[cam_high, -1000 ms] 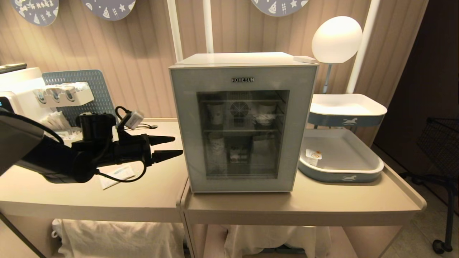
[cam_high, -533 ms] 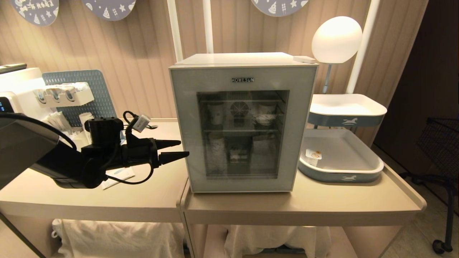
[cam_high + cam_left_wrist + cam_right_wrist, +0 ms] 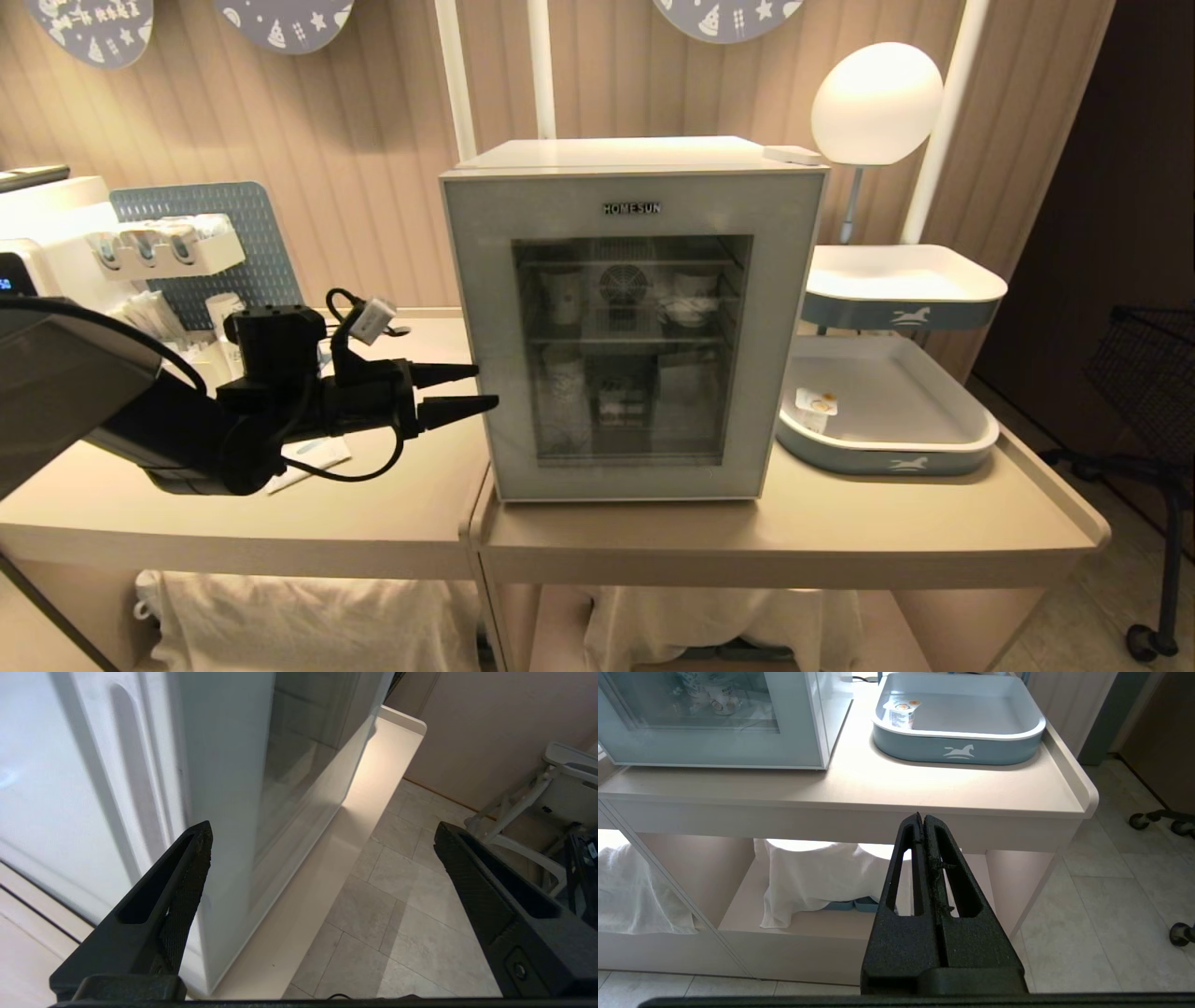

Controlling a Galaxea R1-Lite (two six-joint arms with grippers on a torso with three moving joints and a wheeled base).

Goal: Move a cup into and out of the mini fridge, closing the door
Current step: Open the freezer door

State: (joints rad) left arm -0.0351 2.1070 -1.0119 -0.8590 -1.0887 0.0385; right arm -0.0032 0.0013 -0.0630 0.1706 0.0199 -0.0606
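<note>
Beside the shut door (image 3: 633, 336) of the fridge (image 3: 635, 159), the left tool (image 3: 467, 390) is held wide open and empty; the cup (image 3: 816, 409) is seen in the right tray (image 3: 896, 459), so nothing is done yet.

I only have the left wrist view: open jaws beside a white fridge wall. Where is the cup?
Observer: The cup sits in the lower tray, on the far side of the mini fridge from your left gripper.
Operator: Is it shut?
Observer: Yes, the door lies flush and closed.
Operator: And my other arm?
Observer: The right gripper hangs low in front of the table edge, jaws shut and empty.
</note>
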